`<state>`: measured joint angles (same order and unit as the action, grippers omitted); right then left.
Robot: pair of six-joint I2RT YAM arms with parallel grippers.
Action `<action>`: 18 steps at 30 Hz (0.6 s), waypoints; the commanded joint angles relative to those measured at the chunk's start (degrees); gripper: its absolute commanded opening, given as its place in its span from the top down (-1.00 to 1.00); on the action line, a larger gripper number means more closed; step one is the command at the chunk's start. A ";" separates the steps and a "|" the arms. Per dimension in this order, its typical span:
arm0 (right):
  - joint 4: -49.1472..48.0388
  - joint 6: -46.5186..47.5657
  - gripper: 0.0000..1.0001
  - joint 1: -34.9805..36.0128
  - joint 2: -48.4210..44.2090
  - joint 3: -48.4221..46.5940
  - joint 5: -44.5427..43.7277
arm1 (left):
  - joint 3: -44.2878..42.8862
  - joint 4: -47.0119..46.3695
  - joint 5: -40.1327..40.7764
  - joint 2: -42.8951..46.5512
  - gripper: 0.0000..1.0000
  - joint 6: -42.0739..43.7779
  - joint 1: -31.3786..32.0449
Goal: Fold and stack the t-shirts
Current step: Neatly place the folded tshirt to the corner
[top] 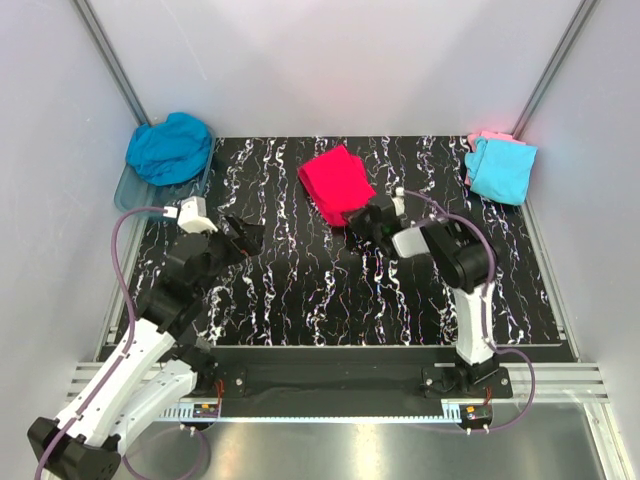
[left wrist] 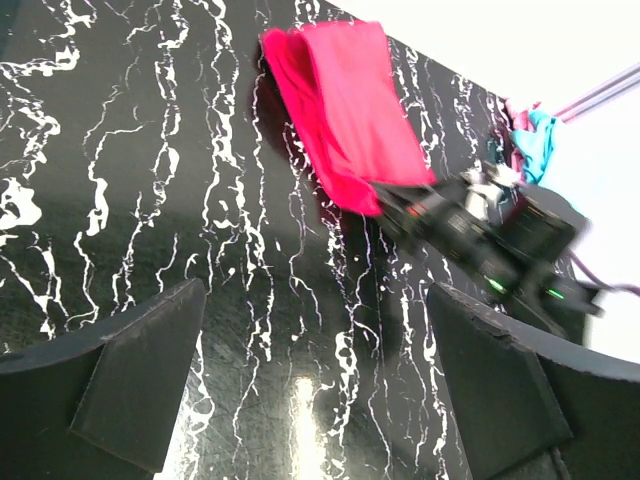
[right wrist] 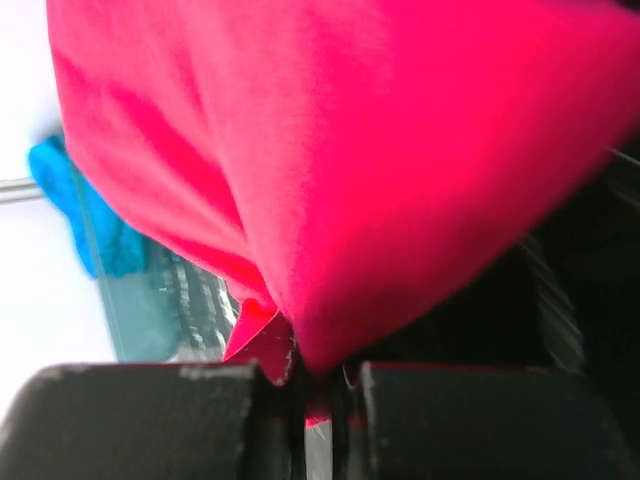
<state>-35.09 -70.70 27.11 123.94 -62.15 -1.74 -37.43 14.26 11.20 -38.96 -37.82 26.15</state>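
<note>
Right end effector [right wrist: 318,392] pinches soft folded pink-red t-shirt [top: 337,183] edge; left end effector [left wrist: 315,292] gaping.

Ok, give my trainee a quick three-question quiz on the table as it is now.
1. True or false: the right end effector is shut on the pink-red shirt.
2. Where is the teal-blue shirt? A: at the clear tub, far left. B: at the far right. C: on the pink-red shirt.
3. Fill in: the left end effector is ____ and holds nothing.
Key: 1 true; 2 A; 3 open.
</note>
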 commanded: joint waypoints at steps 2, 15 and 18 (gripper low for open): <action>9.51 3.37 1.00 -2.50 -12.91 11.92 -8.71 | -1.51 -1.08 1.90 -0.15 -0.98 1.27 0.13; 25.50 5.93 1.00 -12.61 -49.04 33.57 -15.22 | 0.34 -3.19 -2.06 3.10 -0.97 -0.23 0.57; 27.34 1.97 1.00 -12.61 -56.95 39.38 -18.80 | -0.71 -2.84 -3.20 3.28 -0.98 0.03 0.65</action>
<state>-12.10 -65.34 14.26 72.31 -26.41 -14.66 -37.10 14.13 10.15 -36.45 -38.02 26.50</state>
